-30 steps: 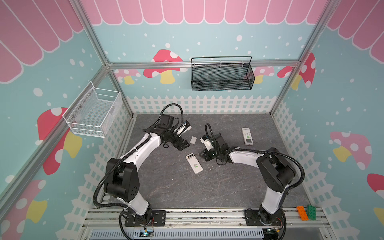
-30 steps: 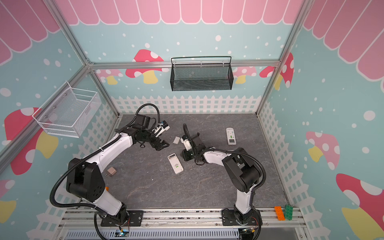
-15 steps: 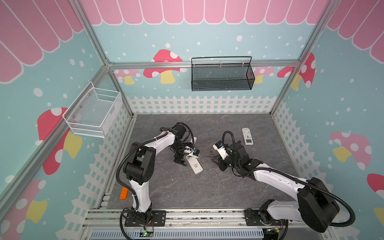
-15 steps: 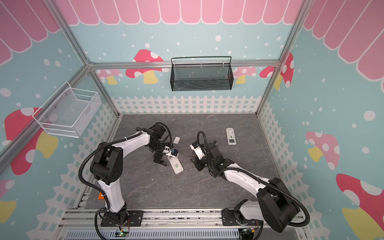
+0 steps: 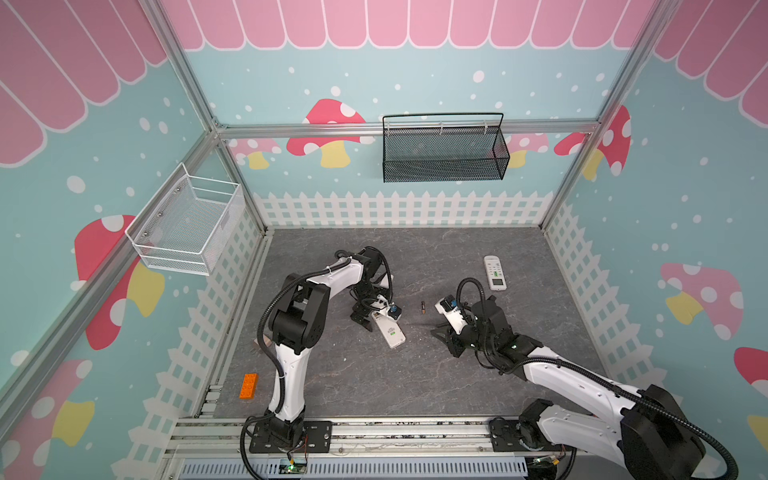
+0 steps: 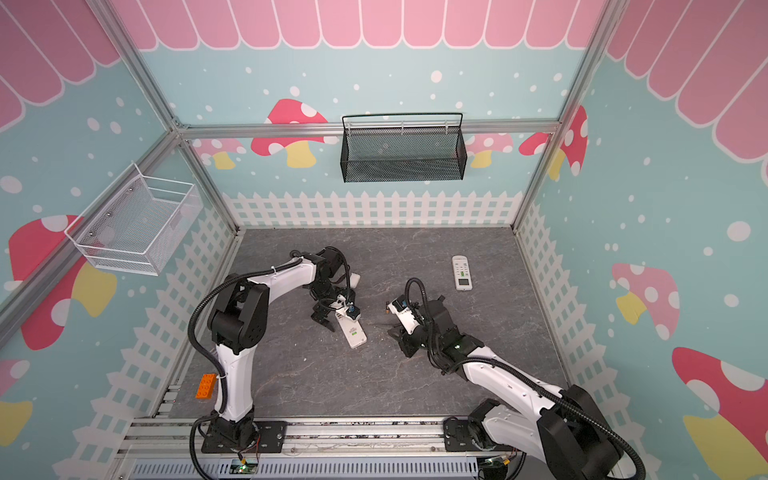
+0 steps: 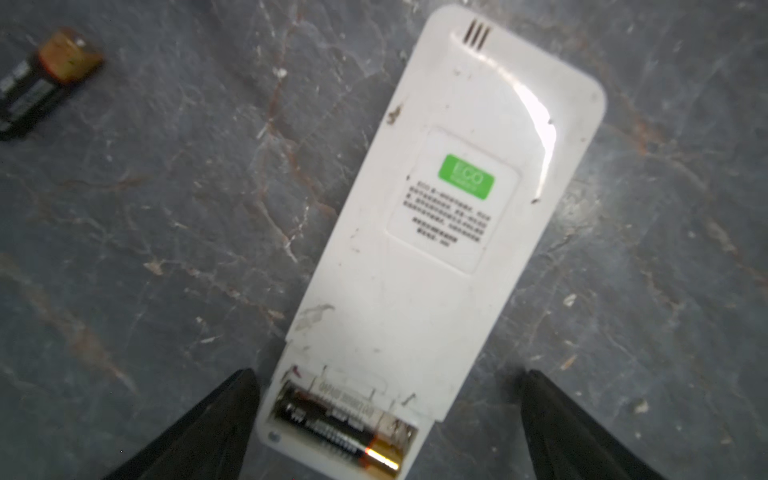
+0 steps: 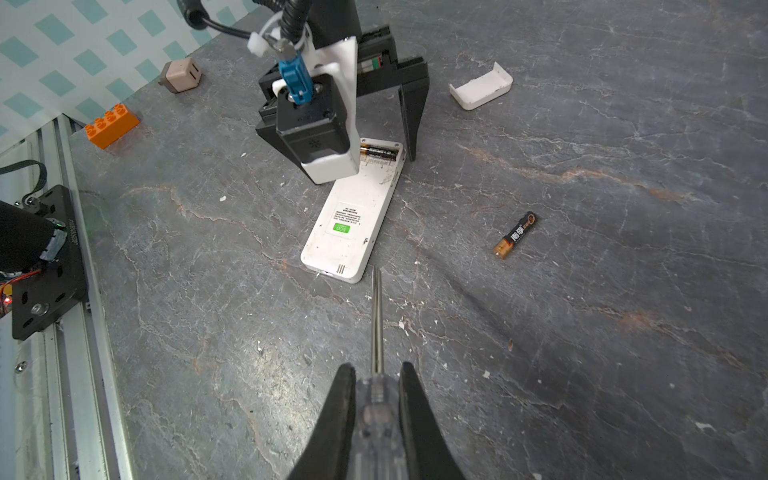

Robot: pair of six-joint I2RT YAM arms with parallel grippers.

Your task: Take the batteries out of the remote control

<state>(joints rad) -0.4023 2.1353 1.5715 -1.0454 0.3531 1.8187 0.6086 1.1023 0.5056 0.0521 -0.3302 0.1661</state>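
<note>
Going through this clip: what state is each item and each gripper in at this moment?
White remote: face down, battery compartment open.
Battery in compartment: seated, not yet removed.
Loose battery: out, lying on the table.
Battery cover: off, lying apart from the remote.
Second remote: buttons up, lying alone.
Screwdriver: gripped by its clear handle.
Left gripper: open, straddling the compartment end.
Right gripper: shut on the screwdriver.

Arms (image 5: 332,276) white-black, ribbed cables (image 8: 295,10); blue plug (image 8: 293,81), perhaps.
</note>
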